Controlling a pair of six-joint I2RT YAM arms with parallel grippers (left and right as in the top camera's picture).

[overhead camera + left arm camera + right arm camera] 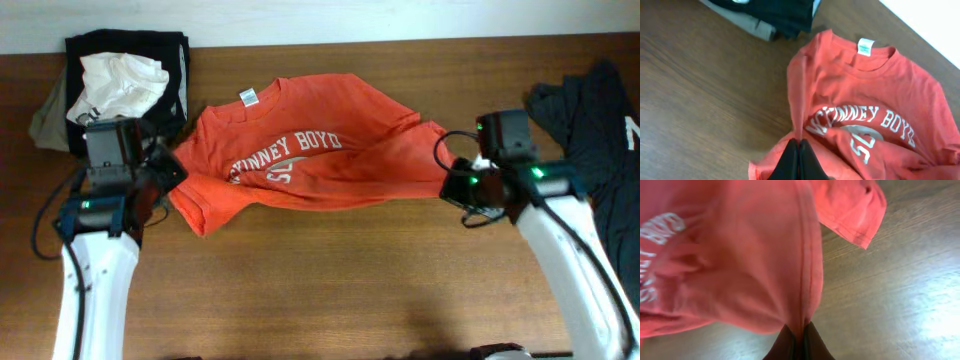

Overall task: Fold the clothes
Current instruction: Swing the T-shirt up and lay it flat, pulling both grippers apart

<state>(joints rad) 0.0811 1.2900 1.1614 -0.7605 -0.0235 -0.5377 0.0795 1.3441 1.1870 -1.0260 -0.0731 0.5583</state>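
The red-orange T-shirt (310, 150) with white lettering and a small white neck label (247, 97) lies stretched across the wooden table. My left gripper (168, 180) is shut on the shirt's left edge; the wrist view shows its black fingers (798, 150) pinching a raised fold of red cloth. My right gripper (452, 180) is shut on the shirt's right edge; its fingers (800, 332) pinch a seam (805, 275), lifting the cloth off the table. A sleeve (852, 210) hangs beyond.
A pile of black, white and grey clothes (120, 80) lies at the back left, also seen in the left wrist view (765, 15). A dark garment (595, 120) lies at the right edge. Bare wood (330, 280) fills the front.
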